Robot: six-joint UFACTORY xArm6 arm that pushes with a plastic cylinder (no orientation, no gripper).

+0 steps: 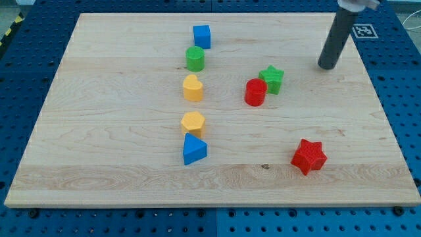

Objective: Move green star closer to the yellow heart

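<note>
Nearest the camera lies the red star (308, 156), toward the board's bottom right corner, standing alone and well apart from everything else. Left of it, nearer the middle of the bottom edge, the blue triangle (193, 149) sits just below the yellow hexagon (193, 122), the two almost touching.

Above them a loose column runs toward the top edge: the yellow heart (192, 87), then the green cylinder (195, 58), then the blue cube (202, 35) closest to the top edge. The cube and cylinder stand close together; the heart is a little below the cylinder.

The green star (272, 79) rests right of centre, in the upper half of the board, touching the red cylinder (255, 92) on its lower left. That red cylinder lies between the green star and the yellow heart, with bare wood between cylinder and heart.

My tip (326, 66) stands near the top right corner, to the right of and slightly above the green star, apart from it and touching no block. The rod carries no hand, so nothing is gripped.

The wooden board (118, 164) is pale, with visible grain and a small dark knot near the bottom edge. It rests on a blue perforated table (408, 99), and a black-and-white marker (364, 30) shows beyond the top right corner.
</note>
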